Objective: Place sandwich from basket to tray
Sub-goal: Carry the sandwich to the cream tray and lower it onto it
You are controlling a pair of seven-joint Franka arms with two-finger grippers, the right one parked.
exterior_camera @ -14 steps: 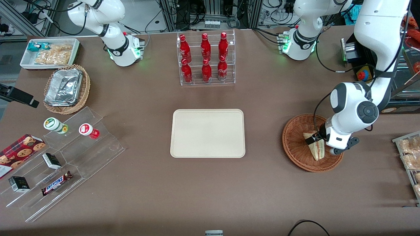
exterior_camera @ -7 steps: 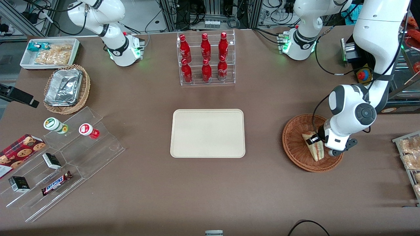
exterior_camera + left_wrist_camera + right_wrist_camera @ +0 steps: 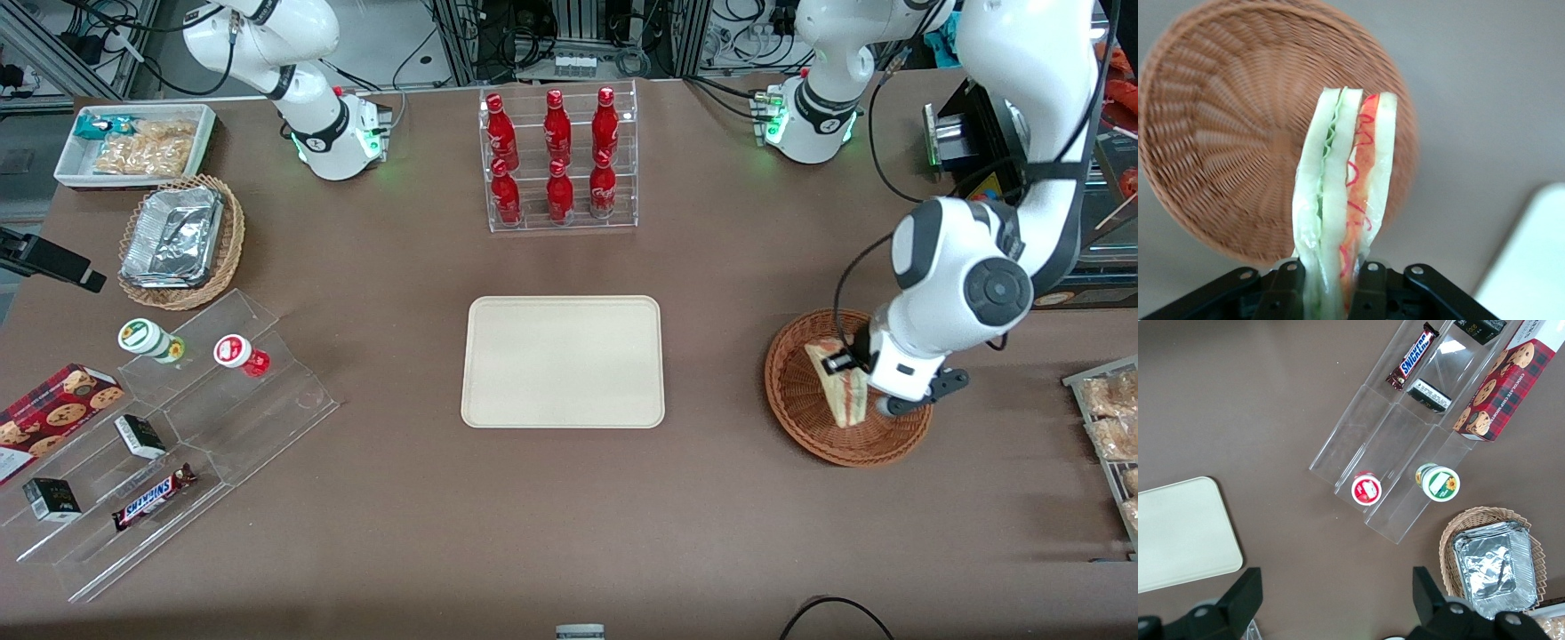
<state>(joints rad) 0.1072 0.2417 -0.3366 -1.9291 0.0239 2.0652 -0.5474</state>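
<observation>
One sandwich in tool — above basket

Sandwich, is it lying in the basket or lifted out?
Lifted: the claw holds the sandwich clear above the basket.

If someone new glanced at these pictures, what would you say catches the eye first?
Most striking is the sandwich clamped in the left arm's claw, lifted just above the reddish-brown basket at the working arm's end of the table. Next come the bare cream tray in the middle and the rack of red bottles farther from the camera.
</observation>
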